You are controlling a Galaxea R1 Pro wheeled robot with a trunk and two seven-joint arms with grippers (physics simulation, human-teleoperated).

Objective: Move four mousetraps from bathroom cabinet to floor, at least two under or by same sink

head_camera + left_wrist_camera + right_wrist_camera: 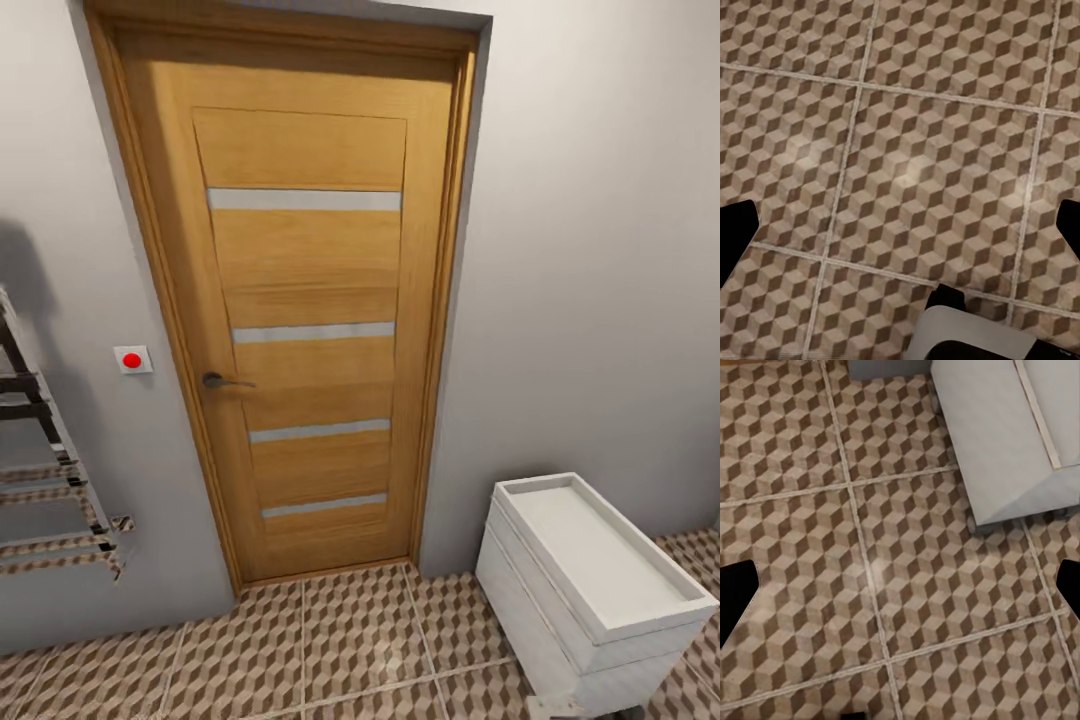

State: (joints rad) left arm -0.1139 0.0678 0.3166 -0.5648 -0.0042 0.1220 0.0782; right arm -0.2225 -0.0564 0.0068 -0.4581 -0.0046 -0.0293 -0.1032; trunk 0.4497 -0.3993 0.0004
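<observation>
bathroom floor (pixel 907 165) under open left claw (pixel 900 225)

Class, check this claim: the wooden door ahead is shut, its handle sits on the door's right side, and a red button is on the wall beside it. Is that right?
Not quite. The handle sits on the left side of the door, not the right, as the head view shows. The door is shut, and the red button is on the wall beside it.

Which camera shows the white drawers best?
The head view: the white drawers show whole there, standing on the floor right of the door. The right wrist view catches just one corner from above. The left wrist view looks at floor tiles.
</observation>
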